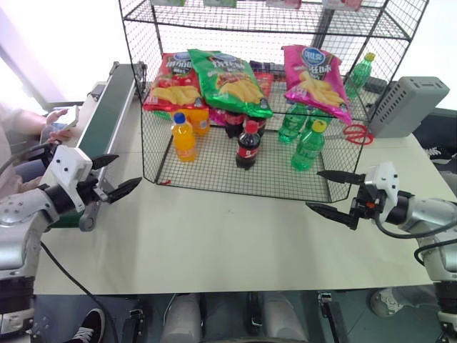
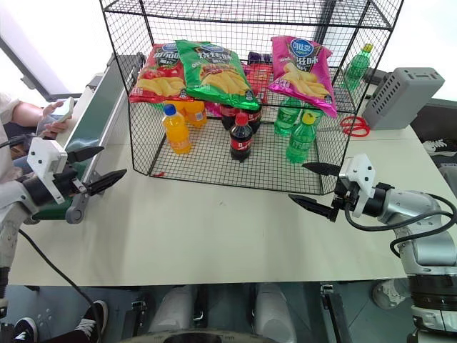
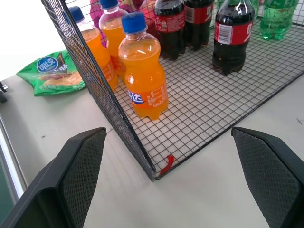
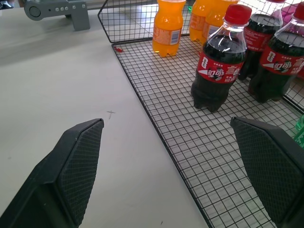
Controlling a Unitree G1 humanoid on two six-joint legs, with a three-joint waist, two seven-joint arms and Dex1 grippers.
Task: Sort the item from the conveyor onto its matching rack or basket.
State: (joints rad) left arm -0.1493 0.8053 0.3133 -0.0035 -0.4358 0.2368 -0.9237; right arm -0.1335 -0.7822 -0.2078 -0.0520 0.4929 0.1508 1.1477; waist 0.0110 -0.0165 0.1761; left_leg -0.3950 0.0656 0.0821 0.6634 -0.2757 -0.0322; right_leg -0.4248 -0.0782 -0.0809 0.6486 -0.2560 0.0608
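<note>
My fingers (image 3: 80, 171) are black with a fine cross-hatched texture on the pads. The rack (image 1: 214, 179) is black wire grid. On it lie a magenta-pink chip bag (image 1: 314, 78) with a round blue logo and yellow crisps, a green bag (image 1: 228, 78), and a red bag (image 1: 170, 82). Below stand orange bottles (image 3: 145, 80) with blue caps, dark cola bottles (image 4: 216, 71) with red caps and labels, and green bottles (image 1: 308, 146); their caps look yellow, I think. The conveyor (image 1: 107, 114) belt is dark green, the table (image 1: 214, 236) pale beige.
</note>
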